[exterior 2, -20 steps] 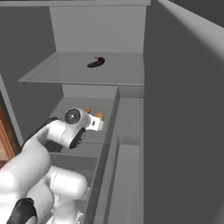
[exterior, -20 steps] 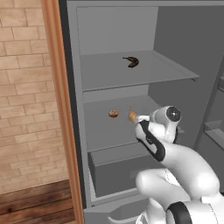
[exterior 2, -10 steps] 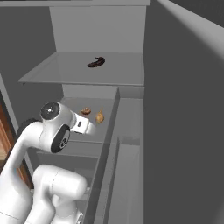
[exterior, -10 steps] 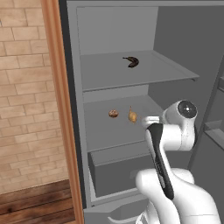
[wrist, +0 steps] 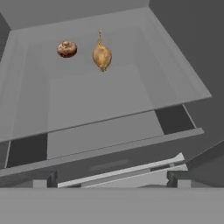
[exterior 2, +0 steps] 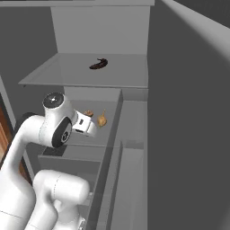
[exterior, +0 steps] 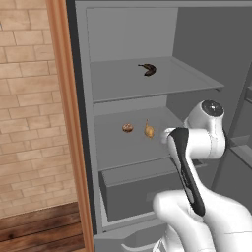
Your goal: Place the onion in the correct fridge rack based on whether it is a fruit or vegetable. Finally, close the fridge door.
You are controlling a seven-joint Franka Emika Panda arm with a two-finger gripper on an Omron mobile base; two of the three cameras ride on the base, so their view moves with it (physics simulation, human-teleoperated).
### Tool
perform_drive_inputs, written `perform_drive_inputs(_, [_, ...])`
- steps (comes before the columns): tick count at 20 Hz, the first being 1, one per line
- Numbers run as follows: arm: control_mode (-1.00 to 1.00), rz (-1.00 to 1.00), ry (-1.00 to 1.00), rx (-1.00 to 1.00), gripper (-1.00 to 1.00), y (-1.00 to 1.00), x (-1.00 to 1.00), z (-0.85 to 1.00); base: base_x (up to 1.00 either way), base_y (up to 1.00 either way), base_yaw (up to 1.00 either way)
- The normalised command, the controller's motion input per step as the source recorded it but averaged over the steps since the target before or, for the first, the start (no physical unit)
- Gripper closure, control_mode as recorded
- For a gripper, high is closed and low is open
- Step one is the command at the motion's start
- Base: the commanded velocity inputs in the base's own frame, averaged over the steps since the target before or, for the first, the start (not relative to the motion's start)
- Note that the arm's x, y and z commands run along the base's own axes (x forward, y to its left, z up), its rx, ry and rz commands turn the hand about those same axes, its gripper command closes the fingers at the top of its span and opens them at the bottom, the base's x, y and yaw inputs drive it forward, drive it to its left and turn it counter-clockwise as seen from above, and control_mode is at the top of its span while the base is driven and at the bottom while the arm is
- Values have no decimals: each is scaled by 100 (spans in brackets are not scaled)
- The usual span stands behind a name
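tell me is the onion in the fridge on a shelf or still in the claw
On a shelf. The onion lies on the middle fridge rack beside a rounder brown item, with nothing gripping it; the claw's fingertips are too unclear to judge.

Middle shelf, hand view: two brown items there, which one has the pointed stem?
The onion, the golden-brown bulb with the thin stem tip. The darker brown item beside it is rounder and stemless. They lie apart on the fridge rack.

- The fridge rack (wrist: pixel 109 94) is a flat grey shelf, seen from above its front edge.
- The onion (wrist: pixel 102 55) lies on the rack toward its back, stem tip pointing away toward the rear wall.
- A rounder brown item (wrist: pixel 67 49) sits just beside the onion, apart from it.
- A grey drawer box (wrist: pixel 105 151) lies below the rack's front edge.
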Motion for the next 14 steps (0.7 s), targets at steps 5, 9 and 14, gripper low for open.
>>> perform_drive_inputs(5, [-100, 5, -1, 0, -100, 12, -7, 36, 0, 0, 0])
perform_drive_inputs(9, [-100, 2, -12, 0, -100, 0, -9, 8, 0, 0, 0])
perform_drive_inputs(14, [100, 0, 0, 0, -100, 0, 0, 0, -14, 6, 4])
